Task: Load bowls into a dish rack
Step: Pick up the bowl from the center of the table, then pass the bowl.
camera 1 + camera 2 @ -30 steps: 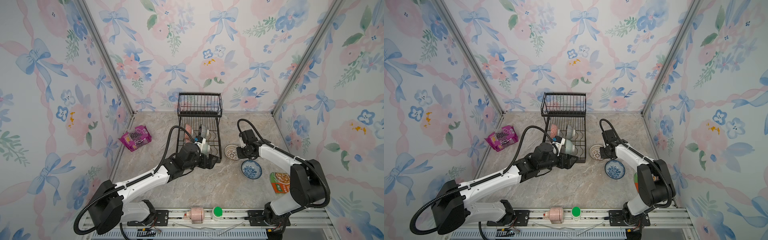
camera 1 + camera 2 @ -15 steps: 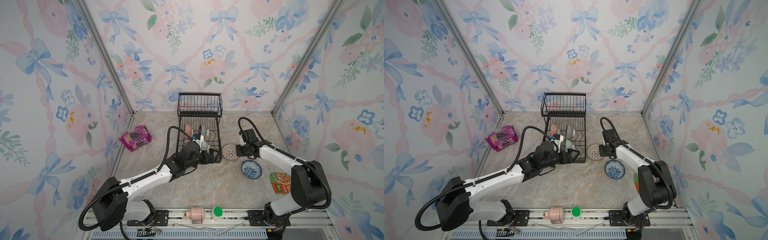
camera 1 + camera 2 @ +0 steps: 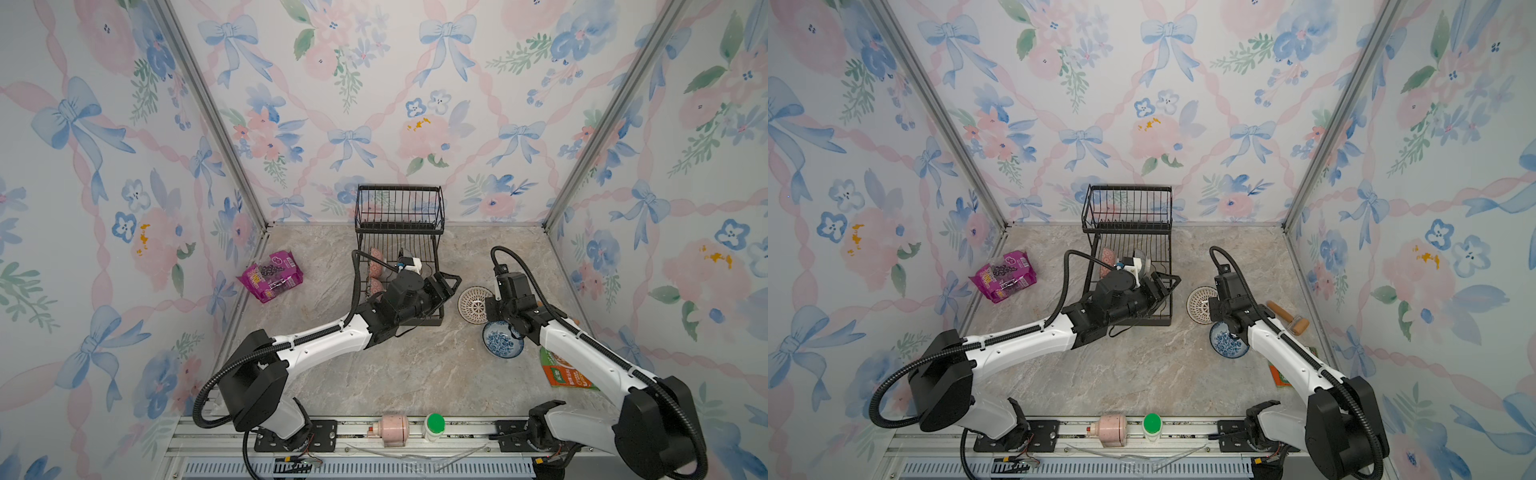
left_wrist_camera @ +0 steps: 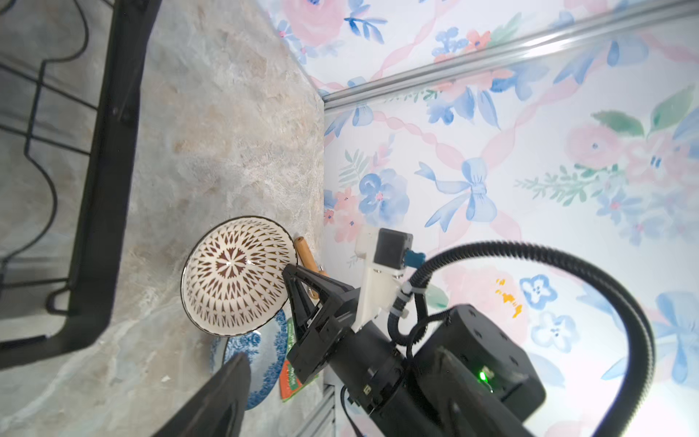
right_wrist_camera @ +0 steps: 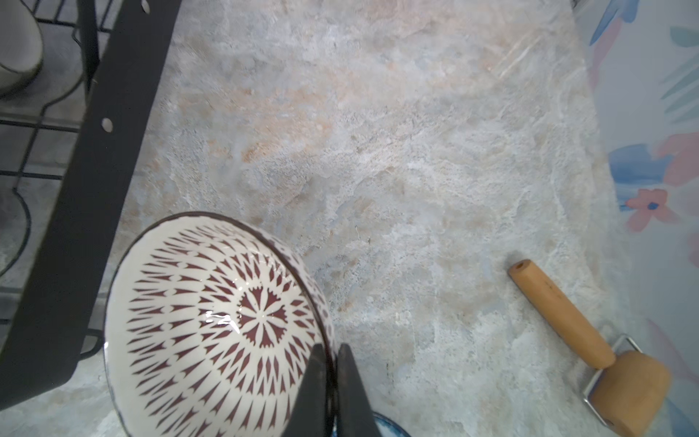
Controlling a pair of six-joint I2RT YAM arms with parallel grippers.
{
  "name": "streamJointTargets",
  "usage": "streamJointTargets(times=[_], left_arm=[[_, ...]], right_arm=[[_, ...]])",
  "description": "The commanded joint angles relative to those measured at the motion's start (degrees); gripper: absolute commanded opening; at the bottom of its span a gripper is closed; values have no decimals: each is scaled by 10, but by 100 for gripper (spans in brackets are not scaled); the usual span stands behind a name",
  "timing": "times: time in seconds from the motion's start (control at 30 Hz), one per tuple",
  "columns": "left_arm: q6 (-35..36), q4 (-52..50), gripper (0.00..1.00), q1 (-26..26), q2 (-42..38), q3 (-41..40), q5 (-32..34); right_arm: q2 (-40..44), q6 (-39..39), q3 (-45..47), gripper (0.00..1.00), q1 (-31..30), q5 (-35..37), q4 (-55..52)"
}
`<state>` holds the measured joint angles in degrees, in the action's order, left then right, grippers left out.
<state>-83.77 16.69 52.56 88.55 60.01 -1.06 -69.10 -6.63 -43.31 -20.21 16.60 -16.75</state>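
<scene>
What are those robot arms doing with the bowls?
The right gripper pinches the rim of the white lattice bowl, tipped up beside the dish rack. The left gripper is open and empty at the rack's near corner. Some bowls stand in the rack's lower tier; a blue floral bowl waits on the table.

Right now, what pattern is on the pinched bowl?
The bowl: white with dark red-brown lattice, best in right wrist view.

The left arm (image 3: 320,345) and right arm (image 3: 582,351) are wearing white shells between black joints, and black ribbed cables (image 4: 529,248) are looping beside them.
</scene>
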Motion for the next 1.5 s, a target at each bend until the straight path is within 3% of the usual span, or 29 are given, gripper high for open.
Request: streamJointTargets(times=[0.0,0.2,0.47,0.67,1.03,1.17,1.47], left_arm=[[-106,3,71,6,35,18,11],[-181,10,52,30,89,74,24],[-299,11,56,47,133,91,66],[-340,40,50,46,157,99,85],[-356,46,48,43,180,114,86],[-357,46,41,43,188,121,81],[-362,46,35,42,191,117,88]], right_arm=[[26,20,15,0,-20,36,62],[66,44,53,0,-62,89,119],[100,60,76,0,-95,99,156],[123,78,109,0,-124,98,198],[154,101,152,0,-162,117,244],[162,112,155,0,-171,127,252],[180,130,173,0,-186,132,275]])
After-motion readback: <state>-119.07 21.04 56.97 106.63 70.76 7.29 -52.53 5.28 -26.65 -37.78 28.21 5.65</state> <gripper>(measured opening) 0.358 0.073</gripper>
